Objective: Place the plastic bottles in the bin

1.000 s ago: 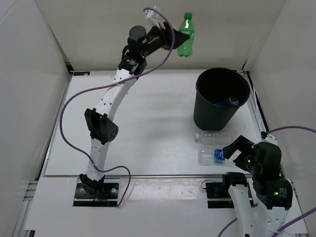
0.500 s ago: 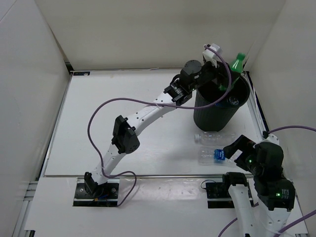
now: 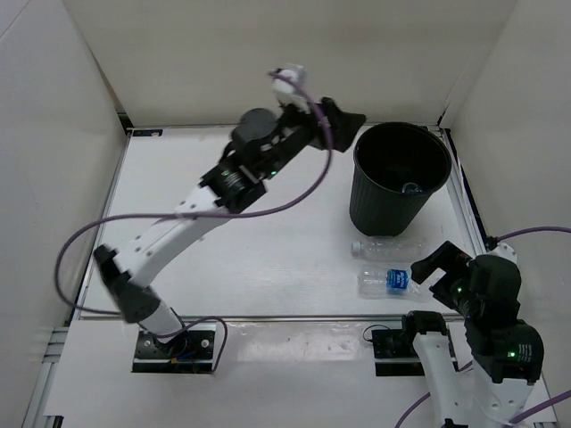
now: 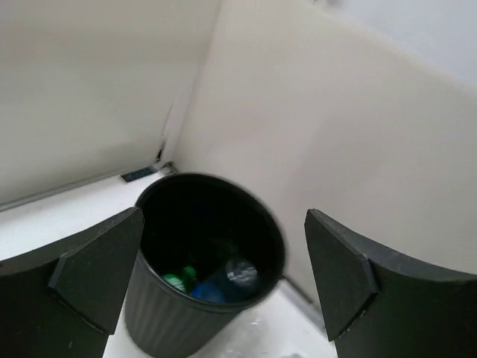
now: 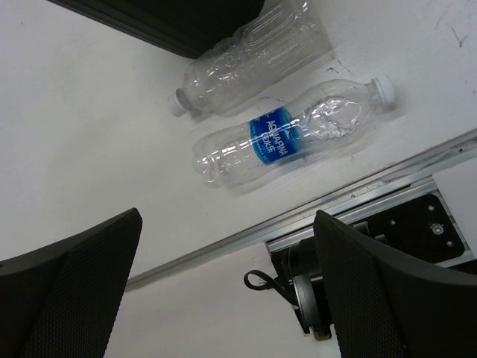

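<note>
The black bin (image 3: pixel 401 181) stands at the far right of the table. In the left wrist view I look down into the bin (image 4: pixel 171 321): a green bottle (image 4: pixel 174 282) and a clear bottle with a blue label (image 4: pixel 237 273) lie at its bottom. My left gripper (image 3: pixel 350 127) hangs open and empty just left of the bin's rim. A plain clear bottle (image 3: pixel 385 245) and a blue-labelled clear bottle (image 3: pixel 385 281) lie on the table in front of the bin. My right gripper (image 3: pixel 439 269) is open just right of them, above the table's front edge, holding nothing.
White walls close in the table on the left, back and right. A metal rail (image 5: pixel 313 212) runs along the table's near edge, with the right arm's base mount (image 5: pixel 387 253) below it. A purple cable (image 3: pixel 89 236) loops from the left arm.
The left arm swung the green bottle over the bin, opened its jaws and drew back to the left; the green bottle now lies inside the bin. The right arm barely moved.
</note>
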You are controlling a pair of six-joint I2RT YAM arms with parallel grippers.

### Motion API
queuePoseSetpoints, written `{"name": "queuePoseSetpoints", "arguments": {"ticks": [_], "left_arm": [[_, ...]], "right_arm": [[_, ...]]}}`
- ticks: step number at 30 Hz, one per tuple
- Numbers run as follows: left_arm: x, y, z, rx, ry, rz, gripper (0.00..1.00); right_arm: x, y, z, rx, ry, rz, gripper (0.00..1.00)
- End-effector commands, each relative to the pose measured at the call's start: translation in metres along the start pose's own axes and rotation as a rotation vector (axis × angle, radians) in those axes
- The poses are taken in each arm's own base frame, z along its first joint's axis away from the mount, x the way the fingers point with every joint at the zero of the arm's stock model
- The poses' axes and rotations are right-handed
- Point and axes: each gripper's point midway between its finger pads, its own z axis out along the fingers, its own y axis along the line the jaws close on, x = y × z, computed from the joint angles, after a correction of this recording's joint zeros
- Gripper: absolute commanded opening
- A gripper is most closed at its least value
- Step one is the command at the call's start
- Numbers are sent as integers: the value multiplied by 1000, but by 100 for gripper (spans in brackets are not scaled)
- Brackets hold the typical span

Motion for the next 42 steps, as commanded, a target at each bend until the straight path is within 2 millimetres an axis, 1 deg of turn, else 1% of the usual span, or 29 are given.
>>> {"name": "queuePoseSetpoints", "arguments": {"ticks": [1, 2, 3, 4, 5, 6, 7, 9, 10, 12, 13, 15, 17, 18, 19, 23, 24, 25, 27, 28, 30, 31, 33, 34, 35, 36, 39, 41, 42], "left_arm": [[57, 27, -49, -43, 207, -129, 100], [71, 18, -53, 21, 257, -114, 100], [100, 20, -64, 39, 373, -92, 100], [128, 10, -75, 135, 484, -84, 100], [152, 12, -79, 162, 564, -69, 100], [176, 0, -90, 213, 636, -36, 100], [198, -4, -103, 251, 697, -19, 100], [224, -12, -113, 301, 738, 84, 100], [237, -27, -122, 342, 758, 136, 100], [269, -27, -132, 376, 799, 279, 100], [280, -39, -138, 413, 813, 317, 100], [298, -45, -143, 456, 853, 349, 100], [306, -53, -145, 500, 873, 360, 100], [315, -56, -144, 506, 893, 361, 100], [318, -55, -142, 509, 896, 370, 100], [340, -71, -137, 529, 913, 413, 100], [337, -72, -128, 512, 895, 423, 100], [350, -73, -127, 510, 915, 430, 100], [357, -74, -120, 514, 916, 439, 100], [364, -80, -113, 517, 910, 445, 100], [371, -79, -104, 502, 907, 452, 100], [378, -81, -92, 484, 902, 449, 100], [384, -84, -83, 475, 900, 429, 100], [382, -90, -77, 489, 887, 422, 100], [394, -86, -79, 478, 911, 412, 100], [391, -88, -77, 480, 902, 411, 100], [408, -84, -75, 475, 927, 413, 100], [417, -86, -66, 471, 924, 403, 100], [419, -87, -64, 471, 923, 403, 100]], "right_arm": [[-6, -8, -8, 89, 18, 39, 99], [-9, -7, -10, 83, 8, 40, 99], [-12, -5, -11, 83, 8, 40, 99], [-14, -4, -14, 75, -3, 31, 99], [-17, -2, -15, 73, -6, 31, 99], [-21, 0, -20, 60, -26, 17, 99], [-24, 4, -23, 38, -37, 9, 99], [-26, 6, -23, 30, -28, -10, 99], [-24, 7, -26, 23, -20, -10, 99], [-22, 4, -25, 47, -6, -11, 99], [-23, 3, -25, 56, -12, 3, 99], [-23, 1, -29, 58, -30, 13, 99], [-27, 1, -36, 56, -53, 23, 99], [-32, 4, -43, 41, -77, 25, 99], [-35, 6, -46, 33, -89, 25, 99], [-40, 13, -59, -14, -126, 27, 99], [-39, 14, -59, -22, -121, 27, 99], [-39, 17, -61, -40, -121, 26, 99], [-37, 19, -63, -56, -121, 25, 99], [-37, 19, -63, -56, -121, 25, 99], [-36, 23, -66, -79, -117, 24, 99], [-36, 23, -66, -79, -117, 24, 99], [-37, 25, -68, -92, -120, 24, 99], [-36, 27, -69, -104, -113, 23, 99], [-36, 30, -72, -121, -114, 21, 99], [-36, 30, -72, -121, -114, 21, 99], [-37, 35, -75, -146, -112, 10, 99], [-39, 38, -77, -154, -109, 0, 99], [-41, 41, -83, -174, -123, -10, 99]]}}
